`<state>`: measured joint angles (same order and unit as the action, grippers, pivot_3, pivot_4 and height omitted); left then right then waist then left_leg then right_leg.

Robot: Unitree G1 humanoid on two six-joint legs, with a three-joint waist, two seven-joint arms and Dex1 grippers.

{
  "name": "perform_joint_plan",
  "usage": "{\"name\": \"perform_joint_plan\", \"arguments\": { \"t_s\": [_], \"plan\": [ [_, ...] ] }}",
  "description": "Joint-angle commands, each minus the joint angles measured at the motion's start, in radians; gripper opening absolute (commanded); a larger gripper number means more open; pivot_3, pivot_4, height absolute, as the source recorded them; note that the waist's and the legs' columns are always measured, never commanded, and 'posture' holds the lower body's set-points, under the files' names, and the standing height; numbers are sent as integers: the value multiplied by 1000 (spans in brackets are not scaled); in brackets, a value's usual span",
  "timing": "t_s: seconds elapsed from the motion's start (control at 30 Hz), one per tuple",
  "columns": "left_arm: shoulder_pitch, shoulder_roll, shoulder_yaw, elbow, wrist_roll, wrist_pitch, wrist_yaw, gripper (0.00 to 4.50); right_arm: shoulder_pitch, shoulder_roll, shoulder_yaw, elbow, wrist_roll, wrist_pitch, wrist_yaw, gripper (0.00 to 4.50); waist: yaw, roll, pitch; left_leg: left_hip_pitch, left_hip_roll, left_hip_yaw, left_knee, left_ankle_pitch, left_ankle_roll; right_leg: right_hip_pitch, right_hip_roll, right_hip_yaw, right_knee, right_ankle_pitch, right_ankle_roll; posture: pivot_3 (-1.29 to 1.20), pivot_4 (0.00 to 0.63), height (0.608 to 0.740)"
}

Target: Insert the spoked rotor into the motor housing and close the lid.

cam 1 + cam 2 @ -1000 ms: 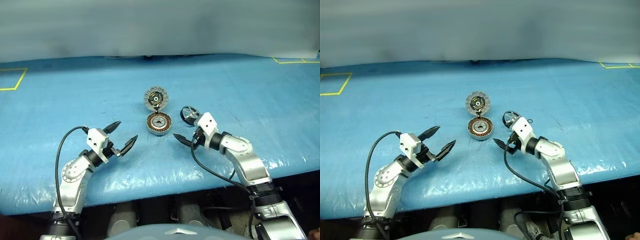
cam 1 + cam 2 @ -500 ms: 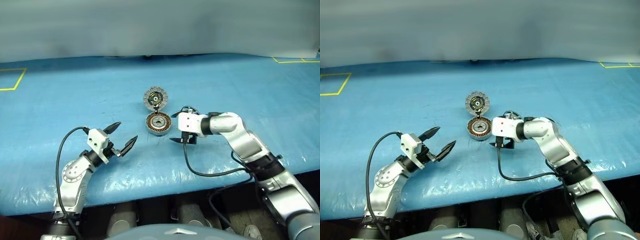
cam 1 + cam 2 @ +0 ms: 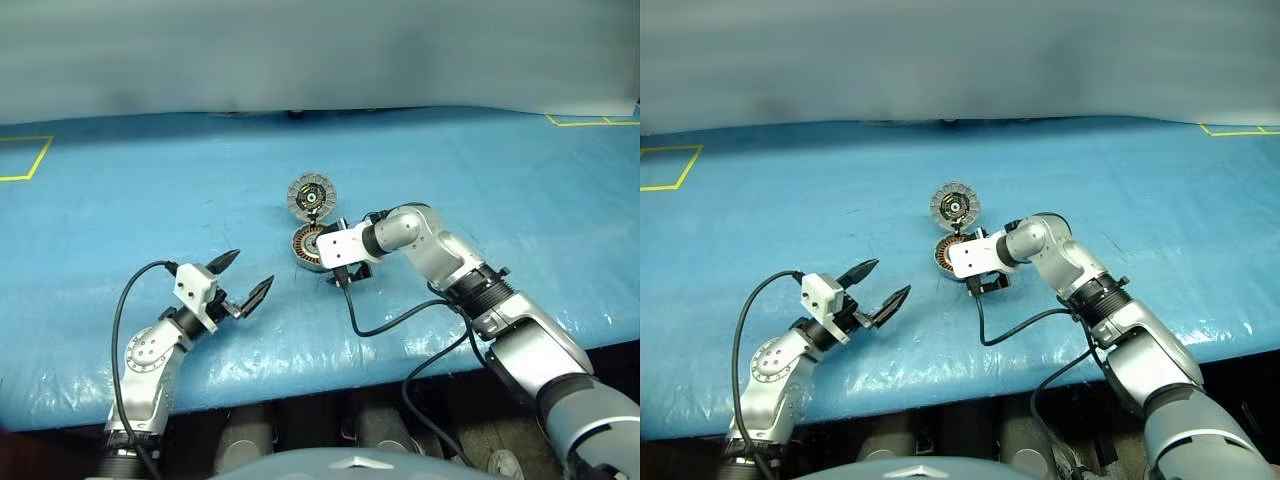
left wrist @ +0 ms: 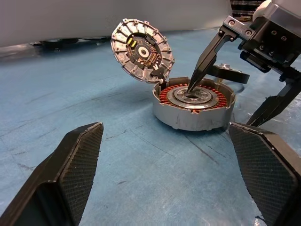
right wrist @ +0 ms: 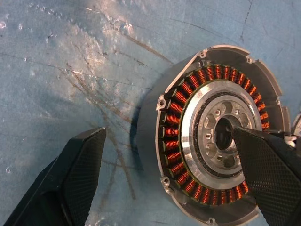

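A wide bench [image 3: 120,200] covered in blue sheeting carries everything, with yellow tape marks at its far corners.

The right arm reaches in over the middle of the bench, its white wrist block just beside the motor housing. The right claw [image 4: 230,89] points down with its two black fingers spread apart and holding nothing: one fingertip [image 4: 193,87] sits over the silver centre hub of the housing, at or just above its hole, and the other stands outside the cup's wall on its near side.

The left claw [image 3: 243,277] hovers near the bench's front edge, well apart from the parts, fingers also spread wide and empty, aimed toward the housing.

The motor housing [image 4: 193,108] rests flat near the bench's middle, a shallow silver cup with a ring of copper windings.

The lid [image 4: 142,50] stands tilted up and open at the housing's far edge, ribbed inner face showing.

The spoked rotor [image 4: 230,74] lies on the bench just to the right of the housing, largely hidden by the right claw.
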<state>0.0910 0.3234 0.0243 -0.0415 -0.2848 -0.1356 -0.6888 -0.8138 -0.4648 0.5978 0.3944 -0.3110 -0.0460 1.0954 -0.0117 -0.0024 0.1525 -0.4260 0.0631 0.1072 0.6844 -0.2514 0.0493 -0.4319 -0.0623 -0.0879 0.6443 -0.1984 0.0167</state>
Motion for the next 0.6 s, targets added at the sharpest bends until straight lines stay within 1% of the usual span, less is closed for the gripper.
{"name": "perform_joint_plan", "arguments": {
  "t_s": [0.03, 0.07, 0.13, 0.2, 0.3, 0.37, 0.47, 0.6],
  "plan": [
    [1, -1, 1, -38, 2, -21, 8, 4500, -25, 2, 1, 23, -13, -26, 32, 4476, 0, 0, 0, 0, 0, 0, 0, 0, 0, 0, 0, 0, 0, 0, 0, 0, 150, 740],
    [2, -1, 1, -38, 2, -23, 10, 4500, -25, 2, 2, 31, -15, -30, 39, 4476, 0, 0, 0, 0, 0, 0, 0, 0, 0, 0, 0, 0, 0, 0, 0, 0, 150, 740],
    [3, -1, 0, -37, 2, -24, 12, 4500, -24, 6, 1, 41, -11, -33, 54, 4077, 1, 0, 0, 1, 0, 0, 0, 0, 0, 1, 0, 0, 0, 0, 0, 0, 150, 740],
    [4, -2, -1, -38, 3, -25, 15, 4500, -24, 9, 3, 56, -14, -35, 63, 3568, 0, 0, 0, 1, 0, 0, 0, 0, 0, 1, 0, 0, 0, 0, 0, 0, 150, 740],
    [4, -2, -2, -38, 4, -25, 17, 4500, -27, 18, 3, 82, -20, -46, 55, 2583, 1, 0, 0, 1, 0, 0, 0, 0, 0, 1, 0, 0, 0, 0, 0, 0, 150, 740],
    [4, -1, -2, -39, 4, -25, 17, 4500, -30, 23, -1, 92, -18, -48, 54, 2583, 0, 0, 0, 1, 0, 0, 0, 0, 0, 1, 0, 0, 0, 0, 0, 0, 150, 740],
    [4, 0, -2, -40, 6, -24, 18, 4500, -25, 25, -15, 79, -13, -42, 55, 2144, 0, 0, -1, 2, 0, 0, 0, 0, 0, 2, 0, 0, 0, 0, 0, 0, 150, 740],
    [5, 2, 0, -42, 7, -22, 19, 4500, 20, 25, -39, -26, -2, 1, 44, 2141, 1, 0, -1, 3, 0, 0, 0, 0, -1, 2, 0, 0, 1, 0, -1, 0, 150, 740]
  ]
}}
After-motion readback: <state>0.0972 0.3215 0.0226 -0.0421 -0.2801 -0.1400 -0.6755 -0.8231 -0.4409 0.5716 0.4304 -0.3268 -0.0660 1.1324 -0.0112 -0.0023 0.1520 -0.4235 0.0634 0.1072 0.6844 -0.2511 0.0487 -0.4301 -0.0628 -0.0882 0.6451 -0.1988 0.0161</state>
